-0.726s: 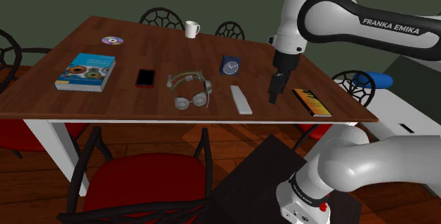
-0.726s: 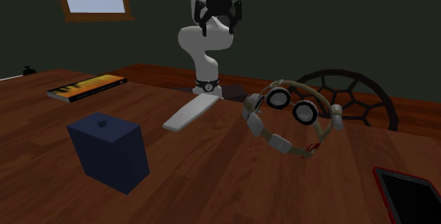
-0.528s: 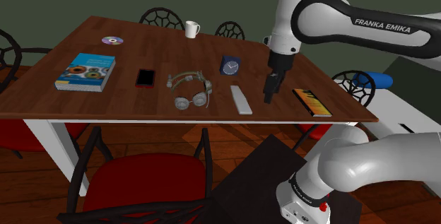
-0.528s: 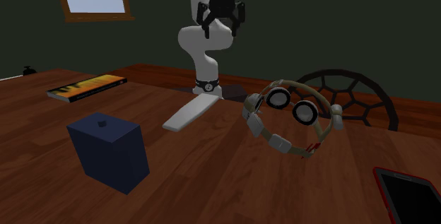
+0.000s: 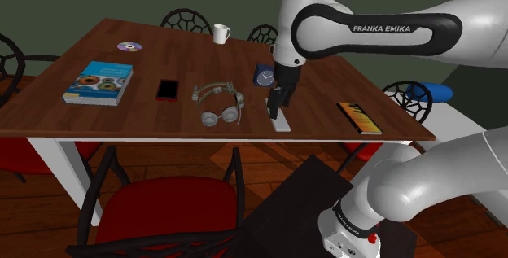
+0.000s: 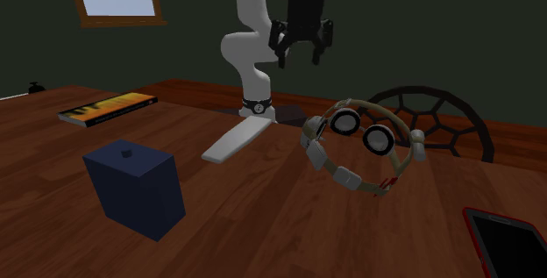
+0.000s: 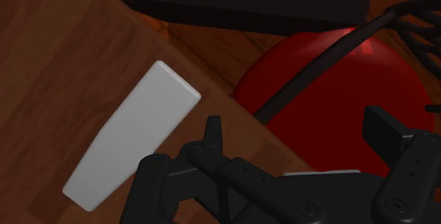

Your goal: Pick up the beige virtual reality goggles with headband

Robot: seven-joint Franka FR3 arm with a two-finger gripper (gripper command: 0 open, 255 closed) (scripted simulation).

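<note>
- Gripper (image 6: 301,53): all-black, two-fingered, pointing down above the table (image 6: 263,224). The jaws stand apart with nothing between them.
- Goggles (image 5: 220,103): they lie on the brown wood-grain table, untouched and clear of the gripper (image 5: 276,108). In the shoulder view they sit between a red-edged phone (image 5: 168,89) on the left and a white slab (image 5: 278,116) on the right.
- Goggles, construction: in the second exterior view the goggles (image 6: 375,139) show a thin beige band curved into a loop. The band carries two round dark eyepieces with pale rims and several grey block-shaped pads.
- White slab: flat, plain, long and rectangular with squared ends. In the shoulder view the gripper hovers directly over it, near the table's front edge.
- Wrist view: the slab (image 7: 131,134) lies on the wood just beside one finger (image 7: 212,134). Past the table edge there is a glossy red rounded chair seat (image 7: 332,88) with thin black frame bars.
- Alarm clock (image 5: 264,74): a boxy dark blue body standing behind the slab. In the second exterior view a small knob shows on its top (image 6: 136,187).
- Other items on the table: a thick blue-covered book (image 5: 98,82), a thin orange-and-black book (image 5: 359,117), a white mug (image 5: 221,33) and a shiny disc (image 5: 129,46).
</note>
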